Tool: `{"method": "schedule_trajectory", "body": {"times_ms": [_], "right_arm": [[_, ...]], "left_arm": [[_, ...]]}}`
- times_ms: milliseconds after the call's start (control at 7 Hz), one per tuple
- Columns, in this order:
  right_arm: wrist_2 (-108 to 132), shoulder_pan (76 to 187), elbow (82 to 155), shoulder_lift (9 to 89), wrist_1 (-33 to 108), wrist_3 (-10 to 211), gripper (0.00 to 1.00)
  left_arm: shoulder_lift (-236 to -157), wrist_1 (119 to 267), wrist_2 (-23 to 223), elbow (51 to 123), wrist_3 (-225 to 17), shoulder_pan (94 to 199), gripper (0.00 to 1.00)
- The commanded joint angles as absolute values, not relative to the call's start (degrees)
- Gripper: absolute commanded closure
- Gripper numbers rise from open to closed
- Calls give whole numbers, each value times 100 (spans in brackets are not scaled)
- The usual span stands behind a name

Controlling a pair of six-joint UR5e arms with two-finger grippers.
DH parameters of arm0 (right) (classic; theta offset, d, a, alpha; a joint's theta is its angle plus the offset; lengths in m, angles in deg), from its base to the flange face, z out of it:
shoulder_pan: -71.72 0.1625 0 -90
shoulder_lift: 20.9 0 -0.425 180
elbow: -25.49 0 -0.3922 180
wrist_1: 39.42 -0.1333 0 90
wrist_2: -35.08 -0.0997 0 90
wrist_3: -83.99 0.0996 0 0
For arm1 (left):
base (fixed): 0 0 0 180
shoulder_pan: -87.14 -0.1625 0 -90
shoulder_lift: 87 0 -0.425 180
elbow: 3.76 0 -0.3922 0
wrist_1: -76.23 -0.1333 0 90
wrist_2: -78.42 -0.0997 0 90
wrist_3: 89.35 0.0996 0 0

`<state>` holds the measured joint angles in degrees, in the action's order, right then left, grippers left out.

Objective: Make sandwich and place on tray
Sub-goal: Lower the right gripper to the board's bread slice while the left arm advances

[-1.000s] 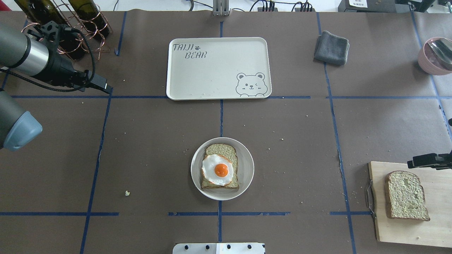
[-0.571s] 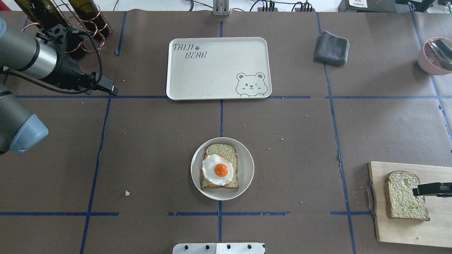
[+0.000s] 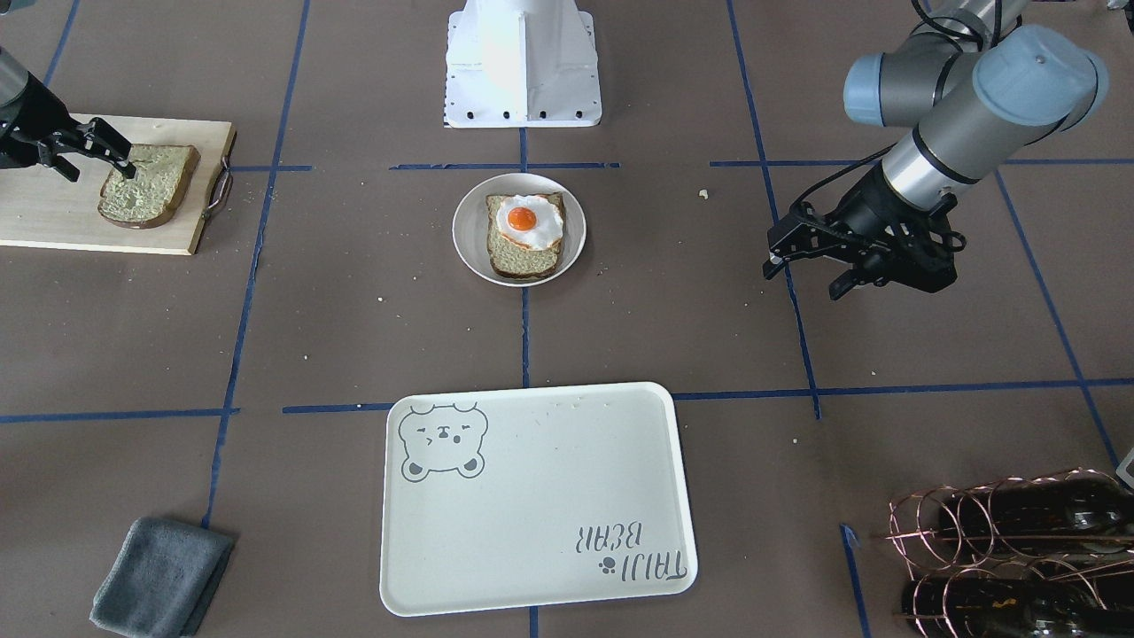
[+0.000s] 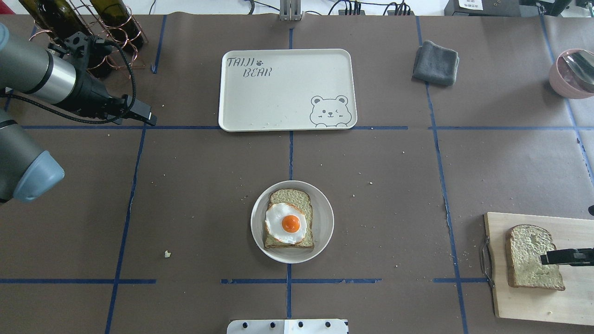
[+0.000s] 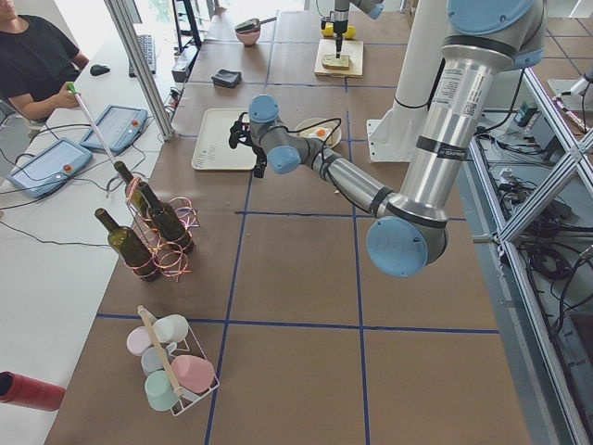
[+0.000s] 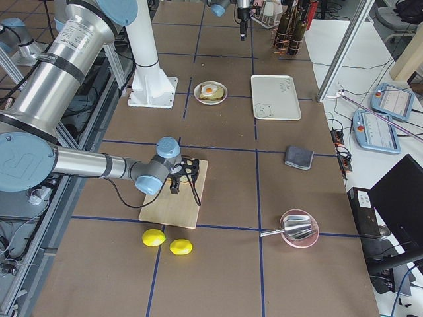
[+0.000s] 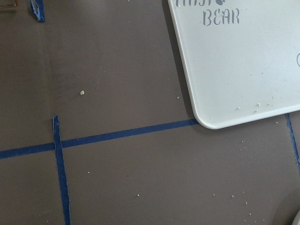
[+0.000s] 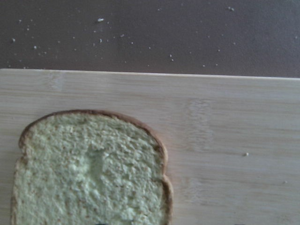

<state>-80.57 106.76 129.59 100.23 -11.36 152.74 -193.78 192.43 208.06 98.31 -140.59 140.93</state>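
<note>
One bread slice [image 4: 297, 199] lies on a round white plate [image 4: 325, 222] with the fried egg [image 4: 285, 223] on top. The second slice [image 4: 526, 260] lies on the wooden board [image 4: 533, 306]; it also shows in the right wrist view [image 8: 89, 173]. The cream bear tray [image 4: 278, 93] is at the table's far middle, with only crumbs on it. My right gripper [image 3: 99, 168] is open low over the loose slice, one fingertip above its middle, the other past its edge. My left gripper [image 4: 147, 117] is open and empty, left of the tray.
A grey folded cloth [image 4: 436, 62] lies right of the tray. A pink bowl with a metal scoop [image 4: 573, 74] is at the far right edge. Wine bottles in a copper rack [image 4: 88, 28] stand at the far left. Two lemons [image 6: 168, 242] lie beyond the board.
My right gripper moved from the board's far edge down over the loose bread slice. My left arm shifted slightly to the right. The plate, egg and tray have not moved.
</note>
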Motion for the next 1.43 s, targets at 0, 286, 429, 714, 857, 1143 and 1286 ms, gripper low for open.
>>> {"method": "schedule_trajectory", "body": {"times_ms": [0,286,429,714,857,1143,1286], "right_arm": [[-8023,10582,12946,9987,-1156,15325,31],[-8023,10591,12946,9995,-1156,15325,41],[-8032,10600,12955,9995,-1164,15316,41],[-8049,10600,12990,10004,-1164,15325,41],[-8076,10608,13042,10030,-1173,15325,41],[-8085,10617,13096,10083,-1164,15325,41],[-8085,10617,13095,10127,-1164,15325,41]], "left_arm": [[-19370,19242,20806,9828,-14059,14093,0],[-19370,19251,20806,9828,-14059,14093,0],[-19370,19251,20806,9828,-14059,14093,0],[-19352,19251,20806,9828,-14051,14093,0],[-19352,19251,20806,9828,-14051,14101,0],[-19352,19251,20806,9828,-14051,14102,0],[-19352,19251,20806,9828,-14051,14102,0]]}}
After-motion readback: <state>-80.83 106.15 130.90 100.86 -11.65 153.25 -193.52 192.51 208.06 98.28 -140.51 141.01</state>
